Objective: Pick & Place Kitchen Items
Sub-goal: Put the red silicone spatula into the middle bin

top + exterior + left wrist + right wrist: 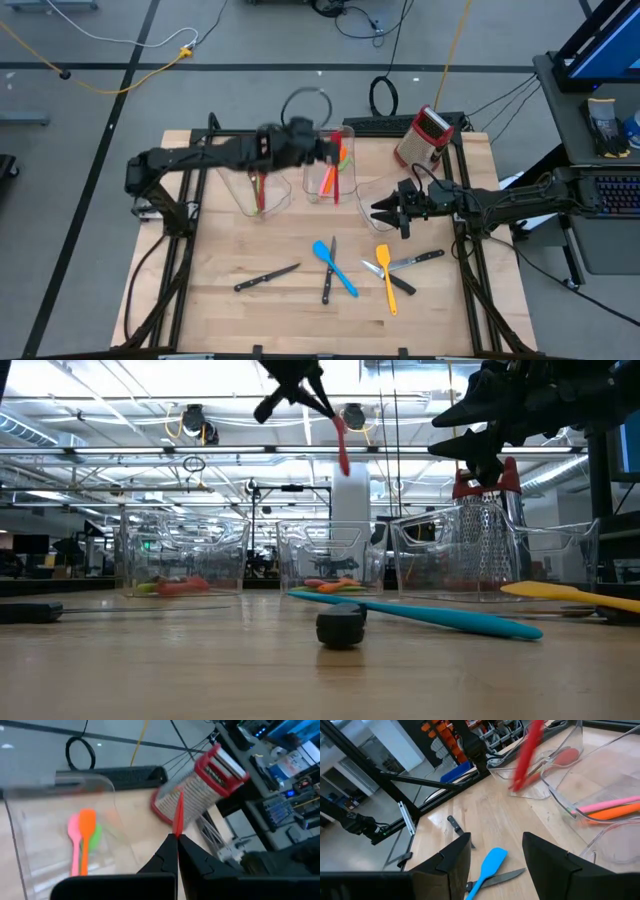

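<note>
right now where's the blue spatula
In the high view the blue spatula lies on the table's near middle, crossing a black-handled knife, left of the yellow spatula.

Obstacles, high view: three clear bins (pixel 262 190) in row upper-centre; box grater (pixel 424 136) upper right; knives (pixel 266 277), blue spatula (pixel 333 266), yellow spatula (pixel 385 275) scattered lower centre. Free: bare table (pixel 220 240) lower left, btwn bins & utensils.

The wooden table (pixel 220 310) carries three clear bins (pixel 268 190), a box grater (pixel 424 135), loose knives (pixel 266 278) and two spatulas (pixel 335 268).
</note>
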